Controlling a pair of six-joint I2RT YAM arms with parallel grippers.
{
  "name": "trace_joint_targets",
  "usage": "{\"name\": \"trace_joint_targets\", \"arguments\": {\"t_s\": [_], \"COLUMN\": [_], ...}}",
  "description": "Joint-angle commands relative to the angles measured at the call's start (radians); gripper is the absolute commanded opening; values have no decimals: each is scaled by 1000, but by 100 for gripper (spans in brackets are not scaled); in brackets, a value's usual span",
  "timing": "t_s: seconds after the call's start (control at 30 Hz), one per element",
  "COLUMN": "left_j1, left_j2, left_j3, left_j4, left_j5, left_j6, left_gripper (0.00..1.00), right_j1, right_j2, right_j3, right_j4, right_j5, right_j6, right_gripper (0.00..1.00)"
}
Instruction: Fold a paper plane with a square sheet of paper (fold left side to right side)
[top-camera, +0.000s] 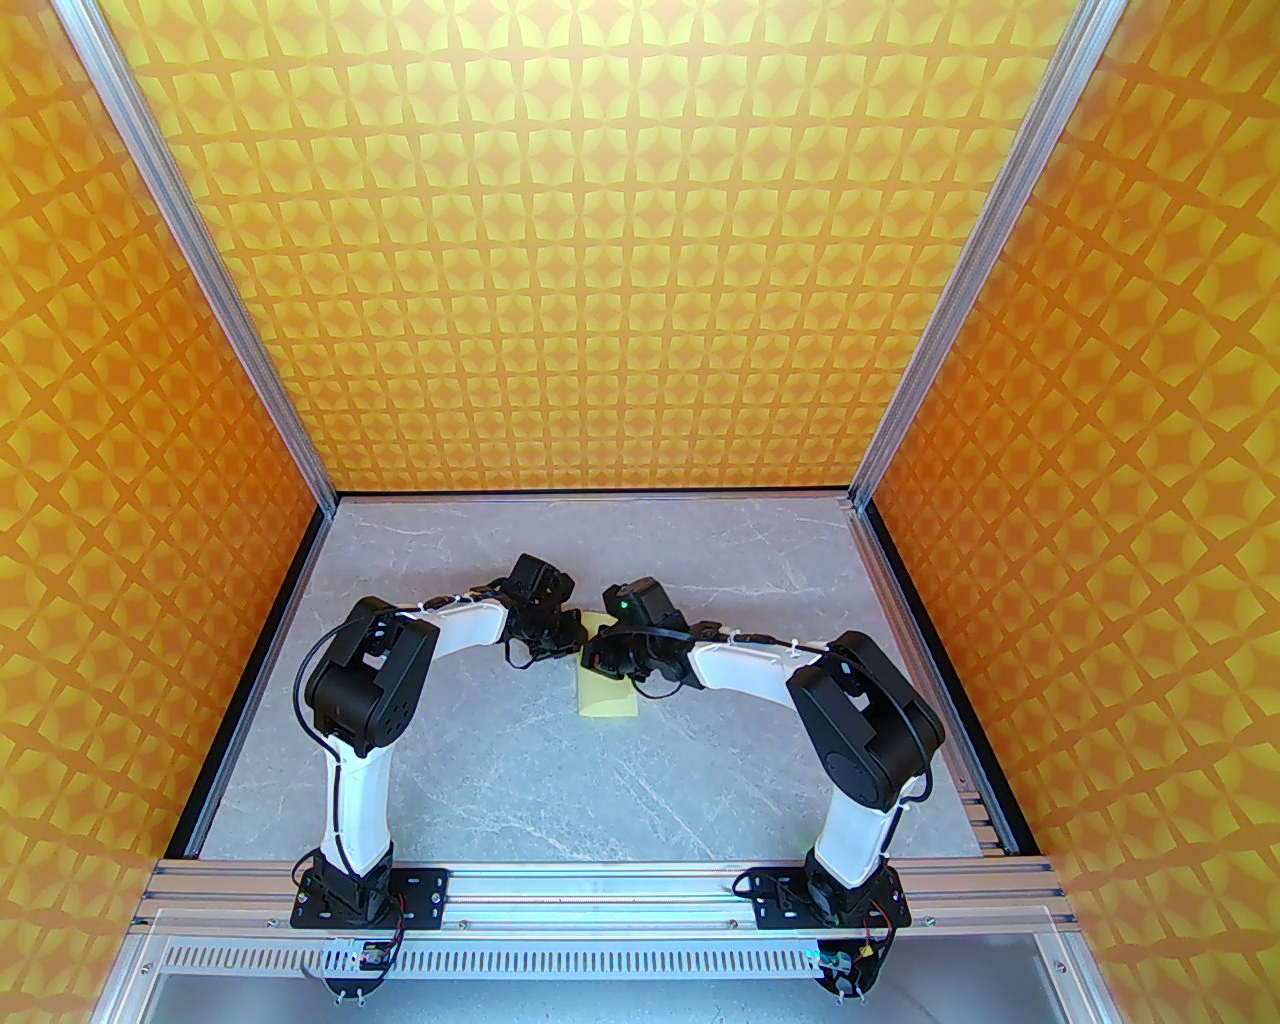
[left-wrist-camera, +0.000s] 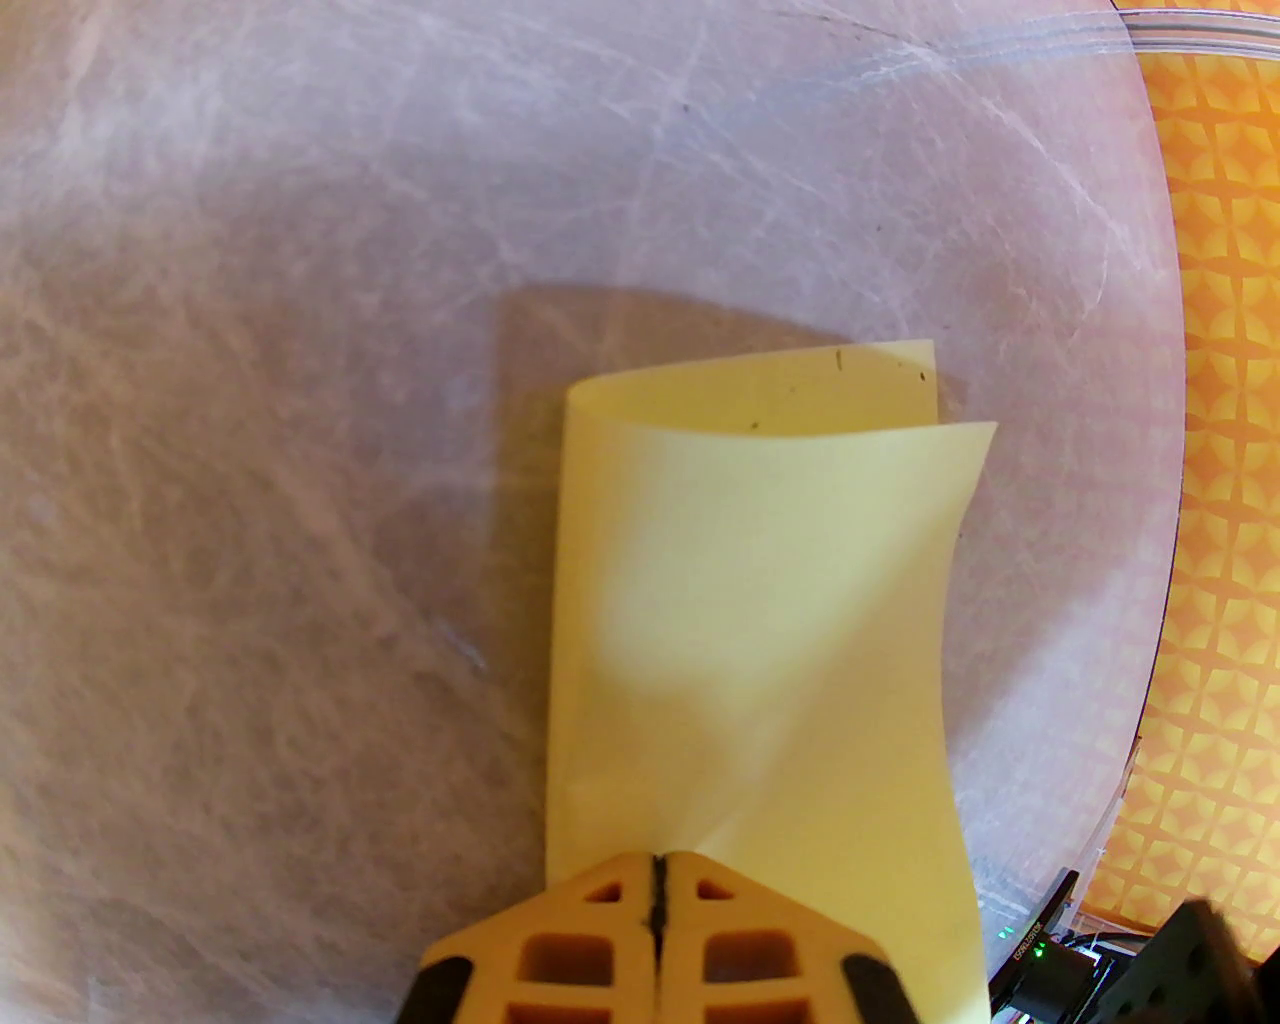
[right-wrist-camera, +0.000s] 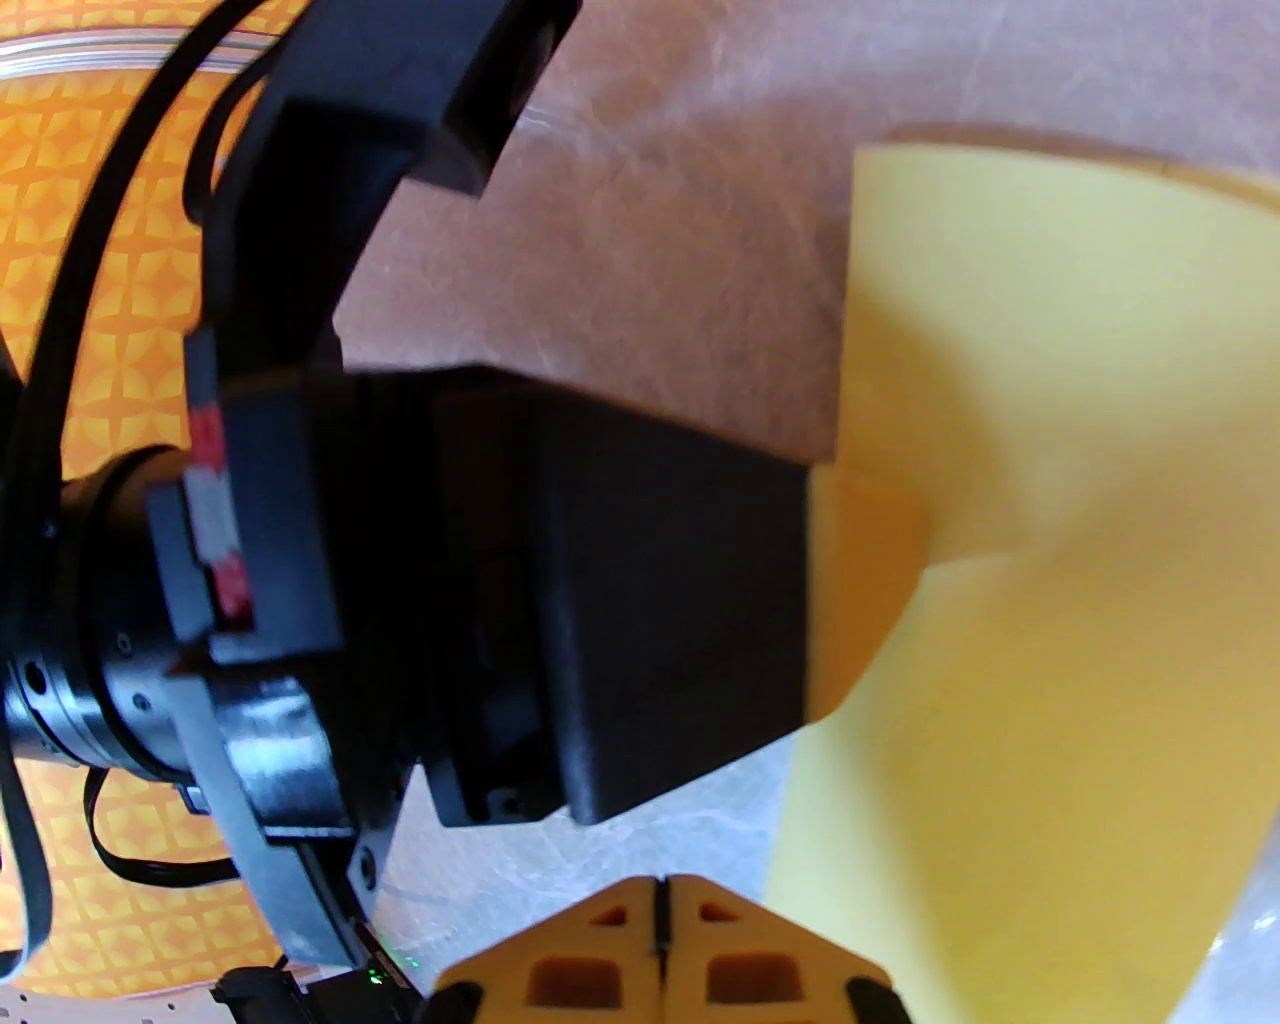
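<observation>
The pale yellow square sheet of paper (top-camera: 607, 696) lies mid-table, loosely doubled over with its left side curled across toward the right. In the left wrist view the sheet of paper (left-wrist-camera: 760, 600) shows a rounded, unflattened fold on its left and two offset far edges. My left gripper (left-wrist-camera: 657, 880) is shut, pressing down on the sheet's near upper layer with its tips. In the right wrist view my right gripper (right-wrist-camera: 660, 905) is shut with nothing between its fingers, just left of the paper (right-wrist-camera: 1050, 450). The left gripper's orange finger (right-wrist-camera: 862, 590) presses down on the paper there. No paper plane is formed.
Both wrists (top-camera: 590, 640) crowd together above the paper's far end. The grey marbled table (top-camera: 600, 790) is ringed by orange patterned walls (top-camera: 130, 600) and aluminium posts. The arm bases stand on the rail (top-camera: 600, 885) at the near edge.
</observation>
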Motion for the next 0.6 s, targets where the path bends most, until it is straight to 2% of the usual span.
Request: {"name": "trace_joint_targets", "arguments": {"t_s": [0.0, 0.17, 0.57], "left_j1": [0, 0, 1], "left_j2": [3, 2, 2], "left_j3": [-22, -27, -44], "left_j4": [7, 17, 40], "left_j5": [19, 24, 26], "left_j6": [15, 12, -4], "left_gripper": [0, 0, 0], "right_j1": [19, 30, 30], "right_j2": [9, 61, 131], "right_j3": [-13, -38, -51], "right_j4": [71, 155, 131], "right_j5": [14, 3, 11], "right_j6": [78, 134, 82], "right_gripper": [0, 0, 0]}}
